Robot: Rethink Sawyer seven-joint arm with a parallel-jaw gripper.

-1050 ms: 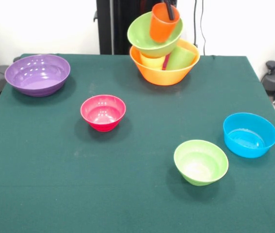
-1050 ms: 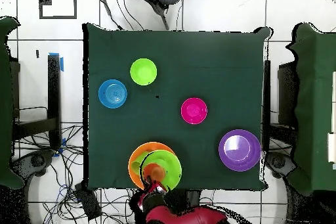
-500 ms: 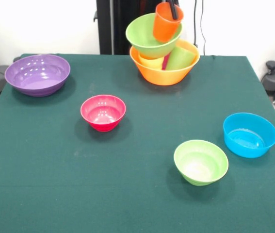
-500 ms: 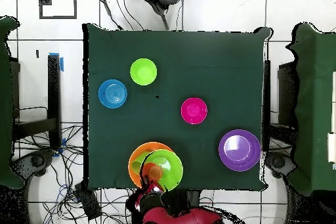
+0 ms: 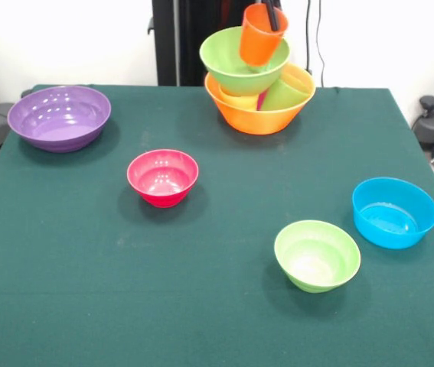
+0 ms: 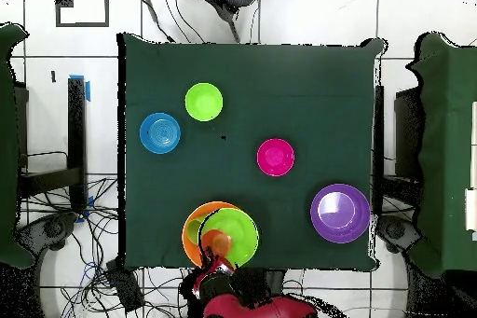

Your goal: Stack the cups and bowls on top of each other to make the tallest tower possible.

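Jaws pinch the rim of the orange cup (image 5: pixel 261 35): your gripper (image 5: pixel 272 14) has one black finger inside it. What matters next is that the cup hangs tilted, mouth toward one o'clock, base just over the big green bowl (image 5: pixel 236 60), whether touching you cannot tell. That bowl sits askew on cups in the orange bowl (image 5: pixel 259 117) at the table's (image 5: pixel 217 306) twelve o'clock edge. No writing shows.

Orange-red cup held.
Gripper (image 5: pixel 271 11) kept orange-red cup (image 5: pixel 260 37) at about the same height and tilt; large light-green bowl (image 5: pixel 236 61) sits more level.
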